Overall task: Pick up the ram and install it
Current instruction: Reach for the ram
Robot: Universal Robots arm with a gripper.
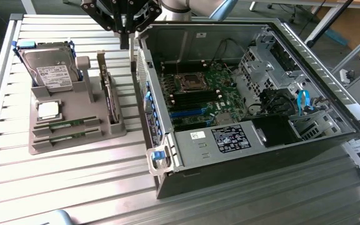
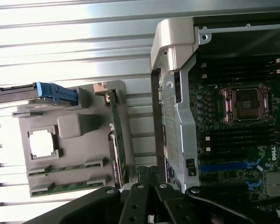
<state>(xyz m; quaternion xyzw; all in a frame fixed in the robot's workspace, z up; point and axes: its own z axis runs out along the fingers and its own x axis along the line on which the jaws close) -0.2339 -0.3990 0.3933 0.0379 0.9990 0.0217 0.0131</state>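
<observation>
Two green ram sticks (image 1: 65, 123) (image 1: 61, 137) lie side by side in slots at the near end of a grey holder (image 1: 73, 145); in the wrist view they are ram sticks (image 2: 65, 167) (image 2: 67, 186). My gripper (image 1: 125, 43) hangs high above the far end of the holder, over the gap between it and the open computer case (image 1: 243, 154). In the wrist view the gripper (image 2: 150, 173) has its two dark fingers pressed together with nothing between them. Black memory slots (image 1: 196, 98) run beside the processor socket (image 1: 191, 83) on the motherboard (image 2: 233, 154).
The holder also carries a hard drive (image 1: 52, 65) with blue rails, a square silver processor (image 1: 47, 109) and an upright dark expansion card (image 1: 107, 89). The case's metal side wall (image 2: 175, 116) rises between holder and motherboard. Cables and a drive cage (image 1: 273, 70) crowd the case's right side.
</observation>
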